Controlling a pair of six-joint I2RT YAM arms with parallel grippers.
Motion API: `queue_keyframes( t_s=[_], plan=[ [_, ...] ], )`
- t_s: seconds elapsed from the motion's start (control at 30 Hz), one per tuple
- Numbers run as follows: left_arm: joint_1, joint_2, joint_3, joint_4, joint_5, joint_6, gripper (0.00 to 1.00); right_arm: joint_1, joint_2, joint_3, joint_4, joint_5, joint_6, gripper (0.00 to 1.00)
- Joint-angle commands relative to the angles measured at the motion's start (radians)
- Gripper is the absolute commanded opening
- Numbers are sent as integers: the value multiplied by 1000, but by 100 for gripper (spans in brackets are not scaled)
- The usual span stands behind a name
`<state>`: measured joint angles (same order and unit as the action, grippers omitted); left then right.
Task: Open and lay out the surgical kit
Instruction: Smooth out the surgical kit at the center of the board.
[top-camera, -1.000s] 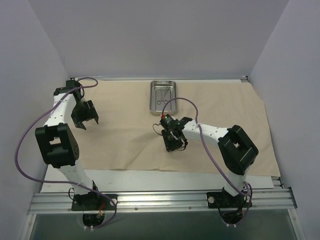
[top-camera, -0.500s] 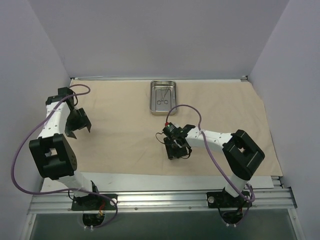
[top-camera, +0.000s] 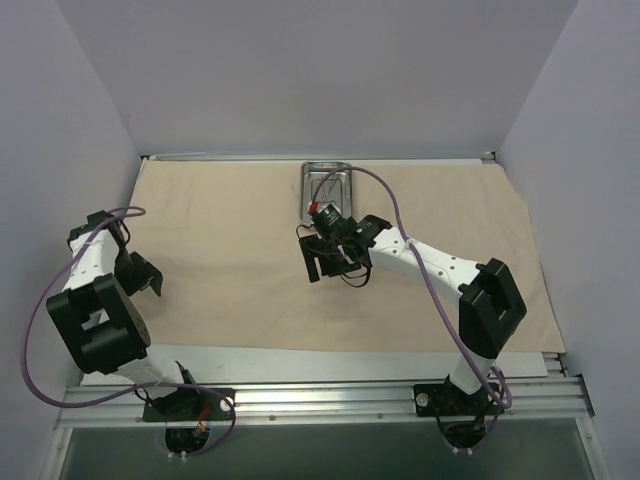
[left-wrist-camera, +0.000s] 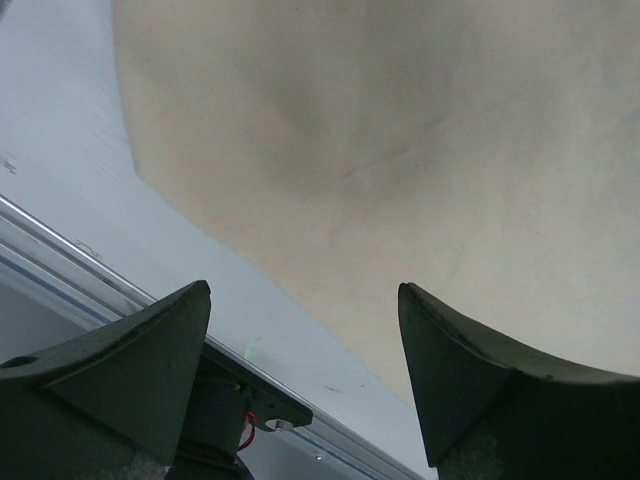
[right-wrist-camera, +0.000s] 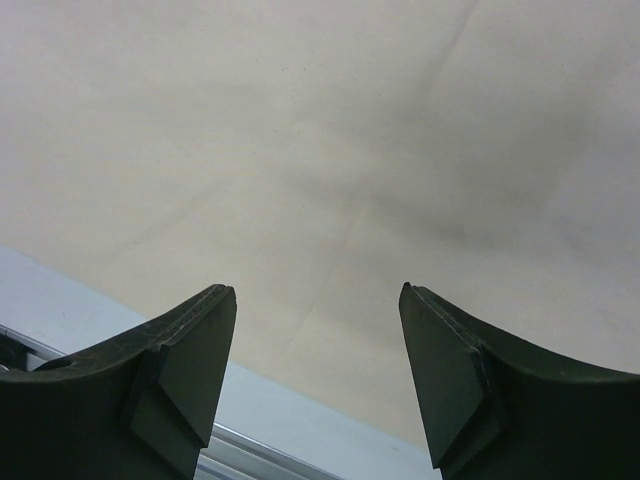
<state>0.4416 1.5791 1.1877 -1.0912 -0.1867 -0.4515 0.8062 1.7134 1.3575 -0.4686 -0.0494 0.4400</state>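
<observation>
Plainly both jaws gape above cloth wrap (top-camera: 240, 230); tray (top-camera: 306, 185) seemingly just beyond right jaws.

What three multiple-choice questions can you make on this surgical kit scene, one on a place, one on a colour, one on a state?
1. Where does the steel tray sit?
A. At the middle of the cloth's far edge
B. At the cloth's near left corner
C. On the bare table, off the cloth

2. What colour is the cloth wrap?
A. Green
B. Beige
C. Blue

3. How is the right end effector?
A. Shut on the tray
B. Shut on a fold of cloth
C. Open and empty

Answers:
1 A, the top view shows the tray against the far edge, about midway across.
2 B, the cloth is beige in every view.
3 C, the right wrist view shows its fingers apart with only flat cloth between them.
</observation>
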Motion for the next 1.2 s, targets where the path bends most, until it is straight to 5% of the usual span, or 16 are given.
queue_keyframes(
  t_s=[0.0,0.23,0.4,0.57,0.8,0.87,1.17],
  plan=[
    [3,63,-33,77,26,-13,85,-19,15,-4,-56,-16,-21,68],
    [11,174,-33,160,15,-69,81,-62,-52,-81,-10,-32,-23,68],
    [23,254,-71,249,52,-52,64,-119,-64,-97,4,-59,-29,68],
    [22,289,-91,329,75,-42,63,-133,-67,-109,19,-58,-35,68],
    [9,245,-91,331,56,-32,23,-136,-66,-123,30,-64,-32,68],
    [-3,216,-76,300,37,-29,4,-140,-63,-124,33,-66,-34,67],
    [-159,182,140,205,-49,2,2,-148,-23,-95,35,-78,-47,68]
  ],
)
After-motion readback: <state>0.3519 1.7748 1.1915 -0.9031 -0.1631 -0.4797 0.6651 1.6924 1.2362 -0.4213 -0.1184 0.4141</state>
